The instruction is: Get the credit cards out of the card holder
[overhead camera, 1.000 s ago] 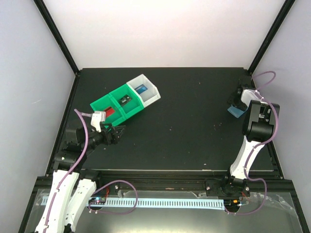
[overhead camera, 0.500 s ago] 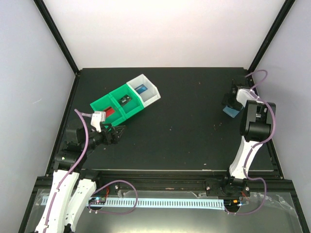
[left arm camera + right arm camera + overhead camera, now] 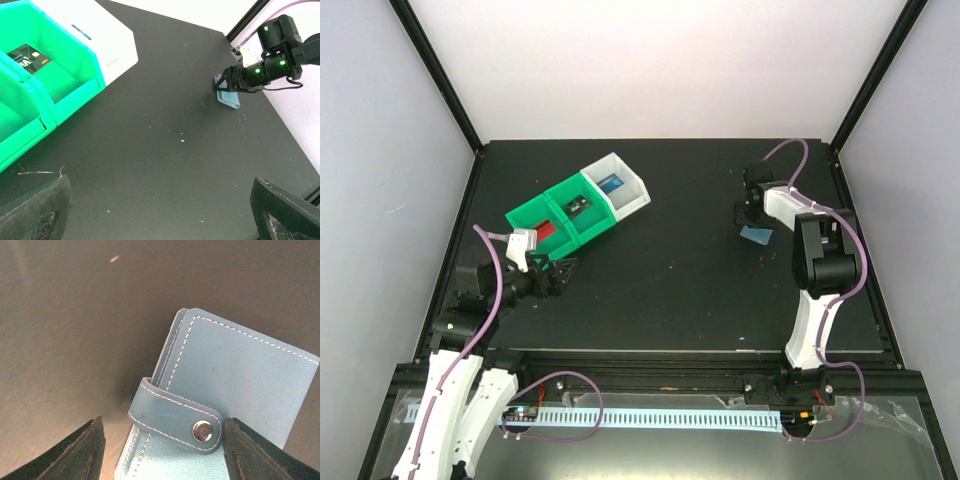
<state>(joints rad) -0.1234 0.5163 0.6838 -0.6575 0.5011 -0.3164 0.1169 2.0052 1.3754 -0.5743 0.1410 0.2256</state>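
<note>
**Item:** blue, stitched, soft folding card holder (image 3: 240, 370).

**Location:** It is lying on the black worktop (image 3: 660, 300), right of centre, well apart from the green and white plastic bins (image 3: 75, 97).

**Condition:** It is showing closed. A strap (image 3: 170, 412) is wrapping over its fold edge and fastening with a round metal snap (image 3: 202, 429). No card is showing in it. Small flat credit cards (image 3: 578, 205) in red, black and blue are lying in the bins.

**Bearing:** I am keeping my right pincer (image 3: 162, 421) down at the holder, one finger beside its fold edge and the other over its face. The fold edge is running roughly along my fingers, slightly slanted. The near end is cropped, so I am not calling the long axis.

**Pincers:** The right one is standing partly spread, with one finger clear of the fold edge and the other at the holder's face beside the snap, contact not discernible. I am judging that nothing is pinched. My left pincer (image 3: 160, 181) is hanging spread wide and empty near the bins, so the right arm is much the nearer.
</note>
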